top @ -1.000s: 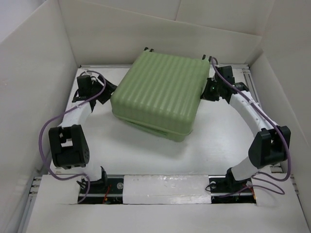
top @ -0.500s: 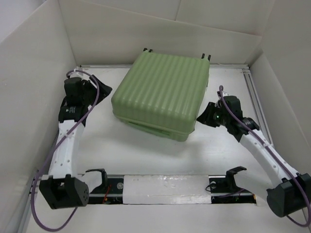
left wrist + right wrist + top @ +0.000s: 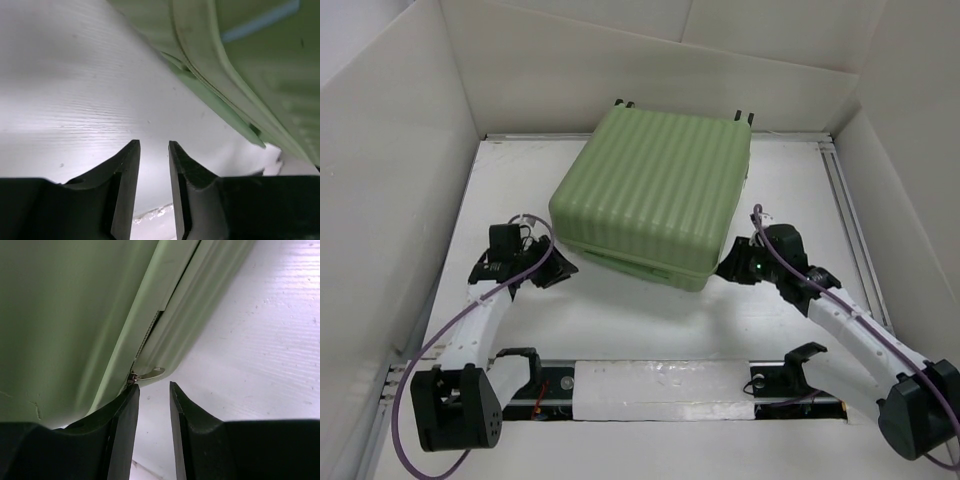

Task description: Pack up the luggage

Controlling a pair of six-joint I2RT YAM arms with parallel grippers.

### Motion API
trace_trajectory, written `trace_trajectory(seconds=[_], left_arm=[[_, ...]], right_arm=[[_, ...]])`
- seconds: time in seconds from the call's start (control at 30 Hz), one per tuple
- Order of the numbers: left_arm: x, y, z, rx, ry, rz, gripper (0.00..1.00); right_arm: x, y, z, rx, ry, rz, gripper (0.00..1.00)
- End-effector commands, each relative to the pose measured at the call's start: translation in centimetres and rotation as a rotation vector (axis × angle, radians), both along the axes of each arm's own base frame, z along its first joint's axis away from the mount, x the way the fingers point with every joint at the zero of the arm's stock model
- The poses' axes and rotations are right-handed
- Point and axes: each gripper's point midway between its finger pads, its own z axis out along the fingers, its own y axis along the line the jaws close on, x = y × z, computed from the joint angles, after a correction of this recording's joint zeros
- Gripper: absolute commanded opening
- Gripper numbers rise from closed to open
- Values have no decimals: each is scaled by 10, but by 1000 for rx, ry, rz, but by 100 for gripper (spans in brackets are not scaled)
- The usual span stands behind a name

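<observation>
The luggage [image 3: 650,190], a pale green ribbed suitcase, lies flat in the middle of the table with its lid down. My left gripper [image 3: 563,271] sits low at its near left corner, open by a narrow gap with nothing between its fingers [image 3: 129,165]. In the left wrist view the luggage seam [image 3: 215,85] runs past on the right, with a light blue strip [image 3: 260,20] showing. My right gripper [image 3: 725,266] is at the near right corner, open and empty. In the right wrist view a metal zipper pull [image 3: 150,374] on the luggage [image 3: 75,315] lies just ahead of the fingertips.
White walls [image 3: 410,150] enclose the table on the left, back and right. The arm bases and a white rail [image 3: 660,385] run along the near edge. Small wheels [image 3: 745,118] stick out at the suitcase's far edge.
Both arms have swung from the suitcase's far sides down to its near corners. The left jaws have narrowed and the right jaws have widened.
</observation>
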Motion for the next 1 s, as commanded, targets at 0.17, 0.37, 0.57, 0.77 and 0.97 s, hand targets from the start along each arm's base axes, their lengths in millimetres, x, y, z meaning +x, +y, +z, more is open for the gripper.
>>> trace_trajectory(seconds=[0.17,0.37,0.57,0.77,0.97], left_arm=[[34,-27,70,-95,-370,-192,38],[26,-52,76,-204,-467,-219,42],[32,-97,152,-204,-665,-277,56],[24,-80,121,-150,-596,-171,61],[7,-60,57,-147,-488,-18,53]], right_arm=[[23,26,27,97,-256,132,37],[31,36,37,123,-354,151,38],[31,45,61,142,-451,182,39],[17,58,68,172,-489,273,36],[1,67,74,216,-571,317,35]])
